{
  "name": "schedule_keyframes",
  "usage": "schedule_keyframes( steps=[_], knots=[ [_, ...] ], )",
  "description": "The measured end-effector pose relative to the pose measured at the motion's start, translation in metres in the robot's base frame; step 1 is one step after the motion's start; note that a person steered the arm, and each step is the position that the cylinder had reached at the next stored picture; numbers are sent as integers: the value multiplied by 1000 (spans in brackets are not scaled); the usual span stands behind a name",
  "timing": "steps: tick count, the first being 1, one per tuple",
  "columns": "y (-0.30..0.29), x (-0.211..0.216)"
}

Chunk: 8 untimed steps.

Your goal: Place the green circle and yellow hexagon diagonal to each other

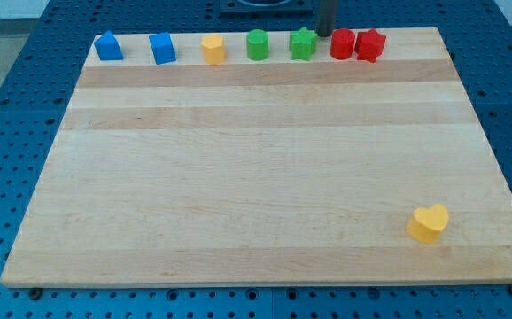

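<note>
Tip moving at the far edge, row untouched.

My tip (325,34), a bare rod with no pincer, is between green star (303,43) and red cylinder (342,43); green circle (257,44) lies left, yellow hexagon (213,49) beside it.

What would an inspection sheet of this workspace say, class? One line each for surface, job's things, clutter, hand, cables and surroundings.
Surface: wooden board, flat, lying on a blue perforated table.
Job's things: green circle and yellow hexagon, side by side in the row along the view's top edge, not diagonal.
Clutter: two blue blocks, green star, red cylinder touching red star, all in that row; yellow heart alone at the view's bottom right.
Hand: none fitted; my tip is behind the row, between green star and red cylinder.
Cables: nothing seen.
Surroundings: a grey patch and a red one seen beyond the table.
</note>
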State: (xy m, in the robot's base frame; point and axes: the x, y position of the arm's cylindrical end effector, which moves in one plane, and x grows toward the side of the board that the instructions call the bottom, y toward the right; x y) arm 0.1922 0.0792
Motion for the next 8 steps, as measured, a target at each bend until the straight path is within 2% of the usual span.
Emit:
schedule_keyframes(
  steps=[3,4,5,6,7,8],
  knots=[
    [-137,6],
    [-124,81],
    [-104,63],
    [-105,20],
    [-112,2],
    [-114,2]
  ],
)
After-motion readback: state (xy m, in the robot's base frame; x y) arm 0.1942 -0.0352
